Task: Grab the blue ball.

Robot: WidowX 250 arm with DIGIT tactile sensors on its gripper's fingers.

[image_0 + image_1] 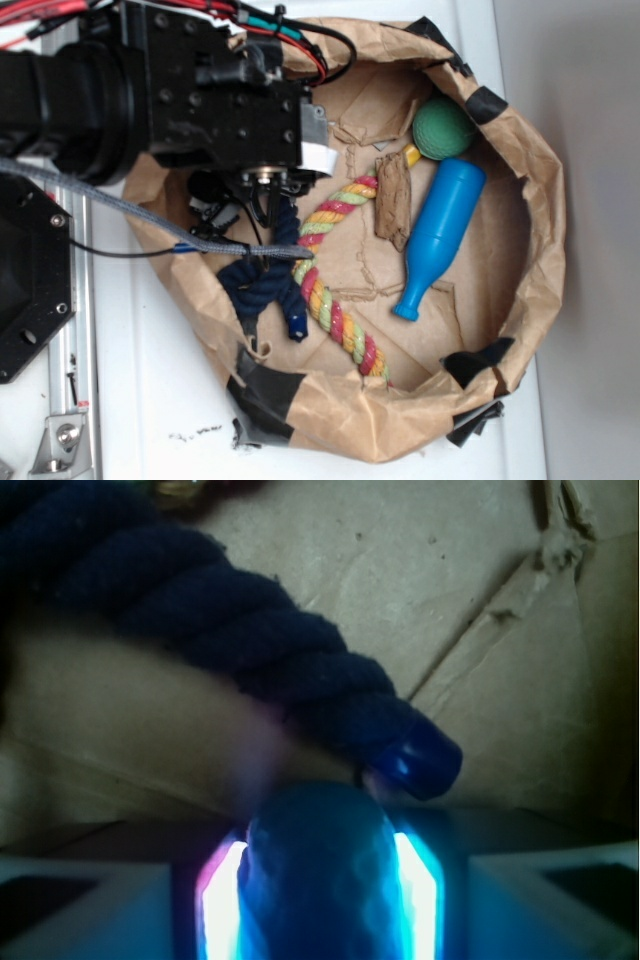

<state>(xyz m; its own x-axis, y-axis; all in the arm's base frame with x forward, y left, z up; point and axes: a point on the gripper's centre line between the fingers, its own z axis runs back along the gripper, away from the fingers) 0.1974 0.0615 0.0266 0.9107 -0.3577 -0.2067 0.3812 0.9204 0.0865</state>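
Below, crumpled brown paper (350,420); fingers (225,900) pinch blue ball (320,870).

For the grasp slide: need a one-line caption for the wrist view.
Wrist view: blue ball sits between the hand's lit fingers, a navy rope lying just beyond on brown paper.

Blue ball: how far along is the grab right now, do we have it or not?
Reaching looks done: the gripper is down inside the paper-lined bin, beside the navy rope. In hand: the wrist view shows the blue ball wedged between the lit fingers, apparently clamped. Left: lifting it clear; the exterior view hides the ball.
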